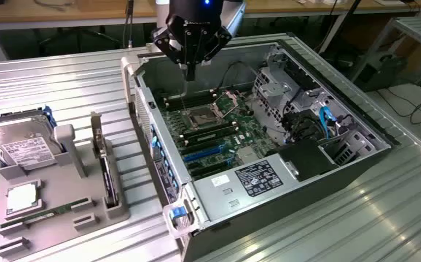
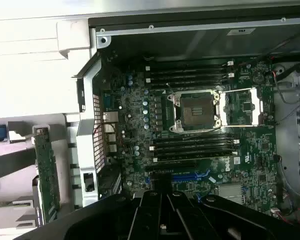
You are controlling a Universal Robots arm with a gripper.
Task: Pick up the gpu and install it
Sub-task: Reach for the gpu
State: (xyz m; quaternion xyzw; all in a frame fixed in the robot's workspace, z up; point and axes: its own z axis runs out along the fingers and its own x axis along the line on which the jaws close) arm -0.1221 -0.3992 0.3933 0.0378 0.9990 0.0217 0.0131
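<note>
Clearly, gpu [image 1: 107,174] stands apart from end effector [image 1: 189,75].

Obscured parts
We list the gpu [image 1: 108,177] edge-on at the edge of the holder [image 1: 72,185] nearest the case [image 1: 312,213], faces hidden; the arm [image 1: 192,6] cut off at the exterior view's top; the hard drive [image 1: 24,147] label too small to read.

The arm [image 1: 195,13] comes down from the top of the exterior view, with the wrist upright and the black gripper [image 1: 189,78] pointing straight down. Its fingers [image 2: 149,215] are pressed together into one narrow tip, with the linkages splayed wide above them.
</note>
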